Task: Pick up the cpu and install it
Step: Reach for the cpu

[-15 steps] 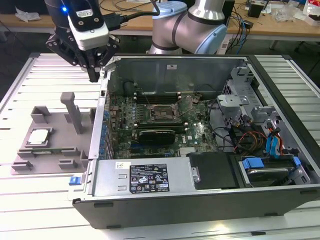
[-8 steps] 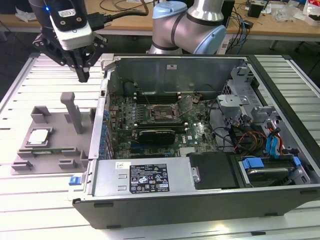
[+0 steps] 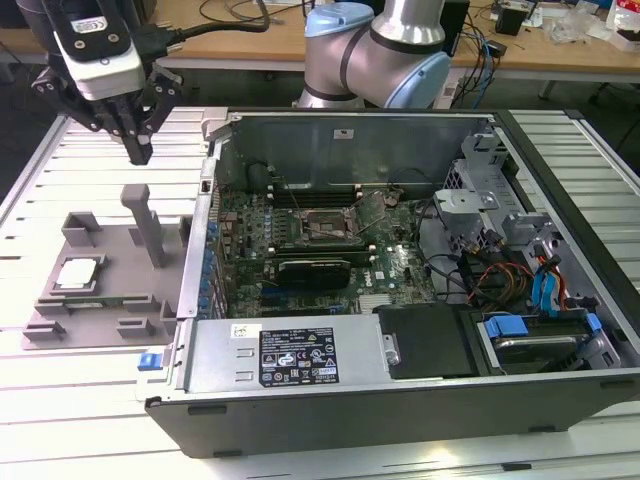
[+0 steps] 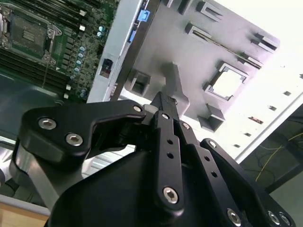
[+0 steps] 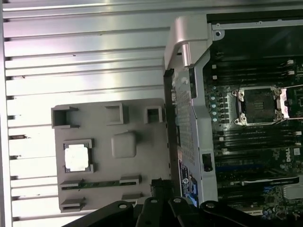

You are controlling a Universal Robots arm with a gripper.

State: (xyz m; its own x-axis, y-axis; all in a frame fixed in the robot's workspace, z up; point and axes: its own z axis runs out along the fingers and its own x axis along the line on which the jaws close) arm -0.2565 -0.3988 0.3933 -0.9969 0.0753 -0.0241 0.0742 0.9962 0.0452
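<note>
While the black pincer [image 3: 135, 150] hangs clenched and empty, high over the big grey plastic tray [image 3: 115, 250], the small flat silvery square cpu [image 3: 78, 272] lies below it, near the tray's edge on the exterior view's left.

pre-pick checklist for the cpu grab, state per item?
1. cpu seated in its tray pocket: ok.
2. Gripper empty: ok.
3. Jaws open for the pick: not ok, shut.
4. Gripper at the cpu: not ok, it is up above the tray, apart from the chip.
5. Socket free of a chip: ok, dark centre.
6. Socket latch fully open: cannot tell.
</note>
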